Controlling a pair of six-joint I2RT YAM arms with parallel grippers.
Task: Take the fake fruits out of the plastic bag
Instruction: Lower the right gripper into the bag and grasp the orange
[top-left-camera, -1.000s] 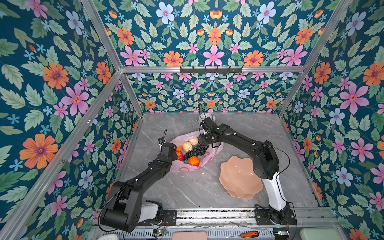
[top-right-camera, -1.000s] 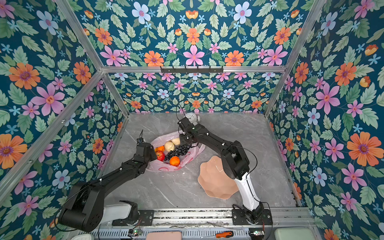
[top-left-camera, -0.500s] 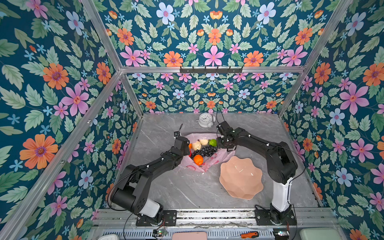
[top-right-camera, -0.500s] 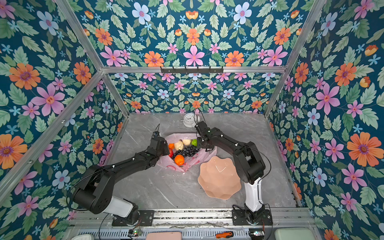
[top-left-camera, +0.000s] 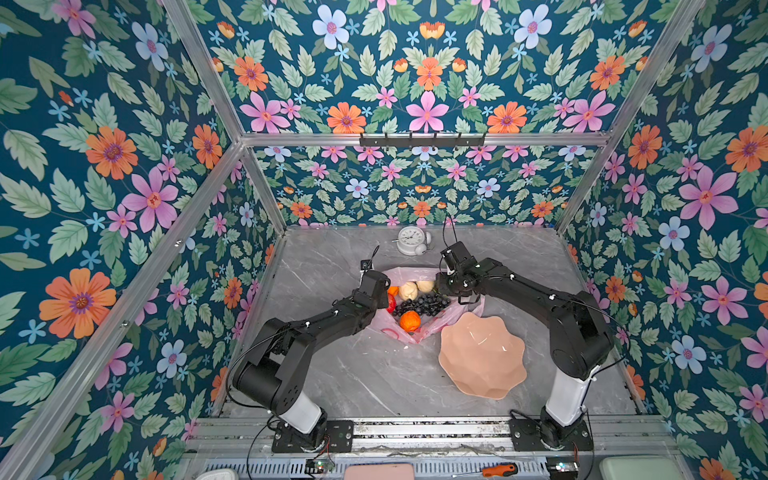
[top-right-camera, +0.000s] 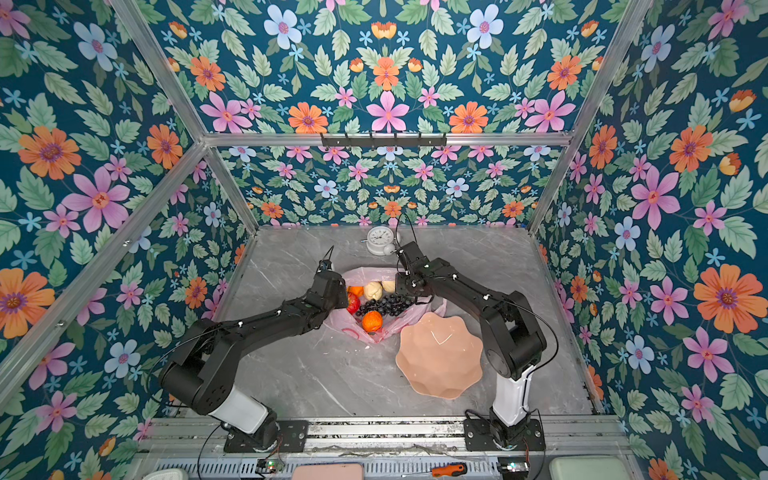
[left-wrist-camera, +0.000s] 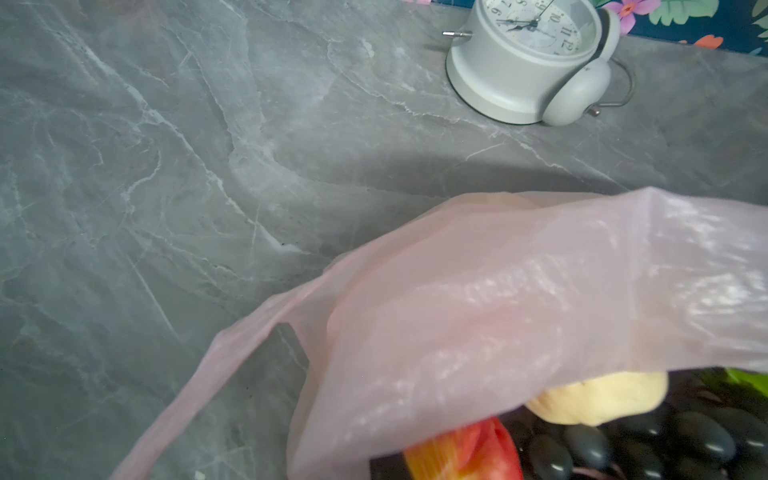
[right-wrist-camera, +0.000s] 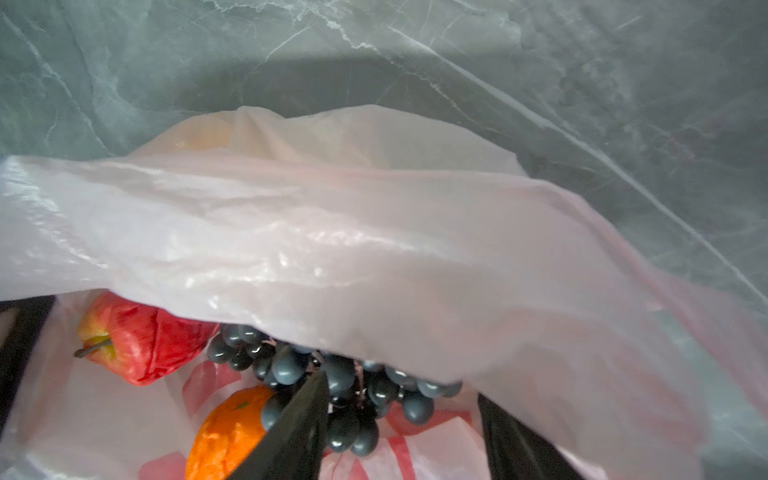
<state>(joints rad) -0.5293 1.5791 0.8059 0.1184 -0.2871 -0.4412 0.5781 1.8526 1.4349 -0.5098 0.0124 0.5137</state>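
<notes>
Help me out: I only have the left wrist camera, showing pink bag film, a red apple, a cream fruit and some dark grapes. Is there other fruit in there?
Observer: Yes. An orange lies at the near end of the bag, just in front of the grapes.
Operator: Where is the other arm?
Observer: The right gripper is at the bag's right side, jaws open, right over the grapes.
Operator: Is there anywhere to set the fruit down?
Observer: A peach dish with a wavy rim sits empty to the right of the bag, nearer the robot.
</notes>
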